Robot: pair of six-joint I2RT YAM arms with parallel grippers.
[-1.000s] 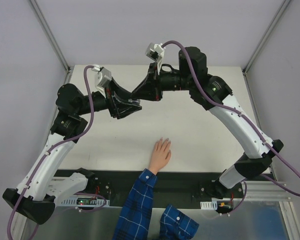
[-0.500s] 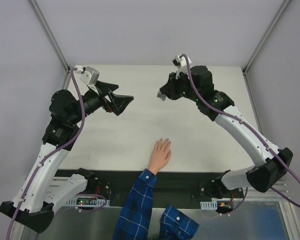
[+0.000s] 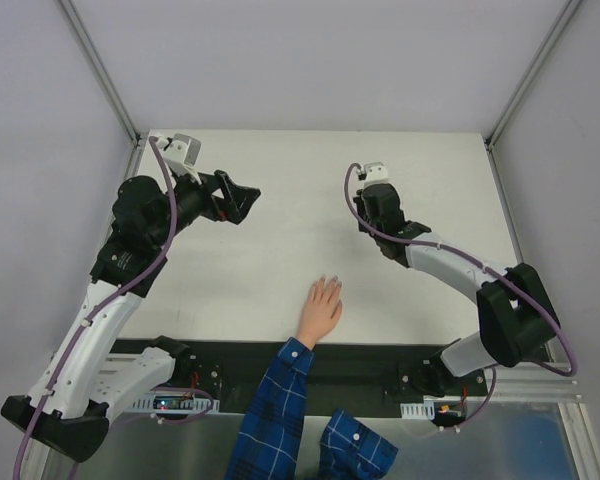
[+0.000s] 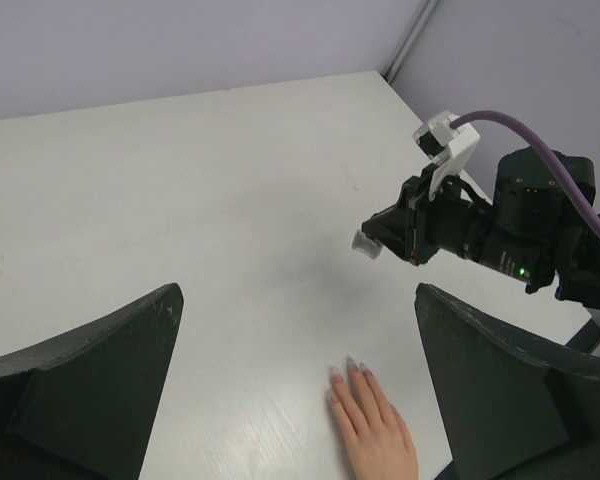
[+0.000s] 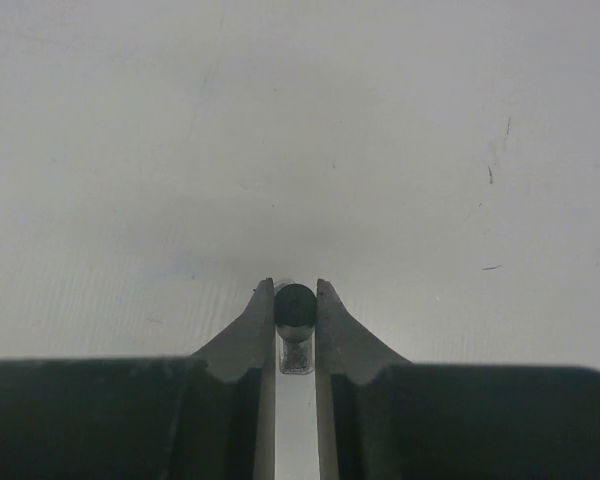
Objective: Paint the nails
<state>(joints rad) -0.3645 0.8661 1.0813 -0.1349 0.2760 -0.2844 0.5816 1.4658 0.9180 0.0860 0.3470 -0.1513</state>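
A light-skinned hand (image 3: 320, 310) in a blue plaid sleeve lies flat at the table's near edge, fingers pointing away. Its pale nails (image 4: 348, 366) show at the fingertips in the left wrist view. My right gripper (image 5: 295, 290) is shut on a small bottle (image 5: 295, 305) with a round black cap, held low over the table. From above, that gripper (image 3: 364, 218) sits behind and to the right of the hand. The left gripper (image 3: 246, 203) hangs open and empty at the back left, its fingers (image 4: 100, 370) spread wide.
The white table (image 3: 280, 250) is walled by grey panels with metal corner posts (image 3: 100, 70). A black rail (image 3: 380, 362) with the arm bases runs along the near edge. A purple cable (image 4: 520, 125) loops over the right wrist.
The two grippers met at the back centre, then parted. The left gripper opened and drew back to the left. The right arm swung down and nearer, carrying the bottle low over the table.
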